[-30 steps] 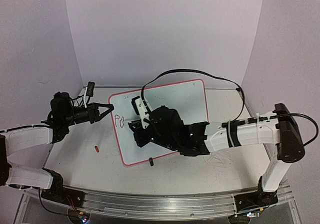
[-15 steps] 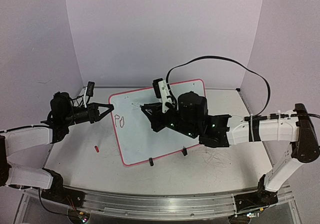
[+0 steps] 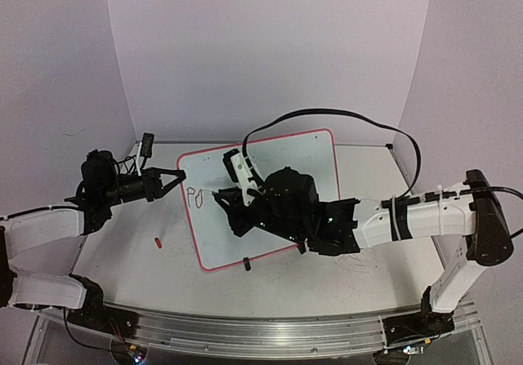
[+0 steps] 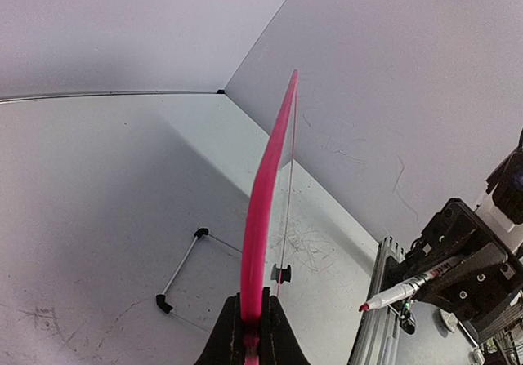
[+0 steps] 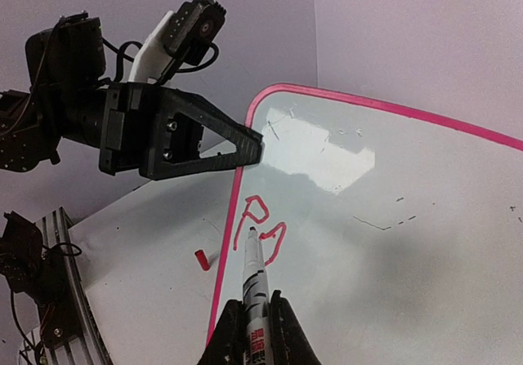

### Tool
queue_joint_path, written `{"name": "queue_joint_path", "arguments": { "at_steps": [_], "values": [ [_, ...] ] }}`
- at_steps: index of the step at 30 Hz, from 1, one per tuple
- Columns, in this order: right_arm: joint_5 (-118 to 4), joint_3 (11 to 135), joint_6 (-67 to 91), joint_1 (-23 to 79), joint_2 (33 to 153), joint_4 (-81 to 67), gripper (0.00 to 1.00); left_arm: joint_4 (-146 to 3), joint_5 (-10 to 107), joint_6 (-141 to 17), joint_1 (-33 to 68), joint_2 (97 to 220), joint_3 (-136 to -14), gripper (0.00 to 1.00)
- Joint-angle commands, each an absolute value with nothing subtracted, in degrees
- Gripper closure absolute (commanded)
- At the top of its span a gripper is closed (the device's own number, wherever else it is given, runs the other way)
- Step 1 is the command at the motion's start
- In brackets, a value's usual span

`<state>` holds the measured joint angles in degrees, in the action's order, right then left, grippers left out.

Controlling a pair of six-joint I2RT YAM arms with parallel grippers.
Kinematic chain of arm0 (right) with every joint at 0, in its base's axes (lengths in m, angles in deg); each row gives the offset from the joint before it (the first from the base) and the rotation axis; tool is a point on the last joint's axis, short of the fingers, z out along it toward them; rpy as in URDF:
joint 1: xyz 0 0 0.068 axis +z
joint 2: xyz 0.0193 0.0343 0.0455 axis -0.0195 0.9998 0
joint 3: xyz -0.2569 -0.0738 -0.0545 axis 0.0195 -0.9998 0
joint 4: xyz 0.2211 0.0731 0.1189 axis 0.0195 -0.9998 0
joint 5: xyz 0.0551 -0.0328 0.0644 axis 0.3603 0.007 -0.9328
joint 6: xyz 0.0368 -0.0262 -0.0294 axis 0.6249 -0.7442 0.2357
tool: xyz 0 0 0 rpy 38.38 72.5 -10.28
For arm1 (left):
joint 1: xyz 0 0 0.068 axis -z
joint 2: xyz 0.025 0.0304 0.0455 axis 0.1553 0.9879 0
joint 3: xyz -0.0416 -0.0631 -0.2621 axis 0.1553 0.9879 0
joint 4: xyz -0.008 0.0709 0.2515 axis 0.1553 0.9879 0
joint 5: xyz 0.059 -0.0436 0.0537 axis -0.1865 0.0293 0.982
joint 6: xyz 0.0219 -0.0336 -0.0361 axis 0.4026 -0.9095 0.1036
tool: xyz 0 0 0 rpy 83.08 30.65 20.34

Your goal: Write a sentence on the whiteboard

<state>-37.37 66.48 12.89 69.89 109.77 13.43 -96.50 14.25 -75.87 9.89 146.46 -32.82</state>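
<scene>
Barely begun: only two letters of sentence (image 3: 194, 198) at left edge of whiteboard (image 3: 306, 157), mid-table (image 3: 122, 242), rim pinched by left gripper (image 3: 172, 175); right gripper (image 5: 257, 304) clamped on marker (image 5: 254, 275); remaining words unwritten.

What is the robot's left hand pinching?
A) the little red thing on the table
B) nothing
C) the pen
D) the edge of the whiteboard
D: the left gripper is shut on the pink rim of the whiteboard; the marker sits in the right gripper.
</scene>
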Motion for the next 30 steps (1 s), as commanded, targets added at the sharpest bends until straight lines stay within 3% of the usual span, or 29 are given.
{"name": "queue_joint_path", "arguments": {
  "at_steps": [1,30],
  "values": [
    [-35.9,69.7,12.6,70.6,110.8,13.5,1.00,-98.8,17.0,-74.5,9.7,145.1,-33.6,1.00],
    [-32.1,73.5,14.0,71.9,115.6,11.1,1.00,-98.8,18.0,-72.5,10.8,145.1,-33.1,1.00]
  ]
}}
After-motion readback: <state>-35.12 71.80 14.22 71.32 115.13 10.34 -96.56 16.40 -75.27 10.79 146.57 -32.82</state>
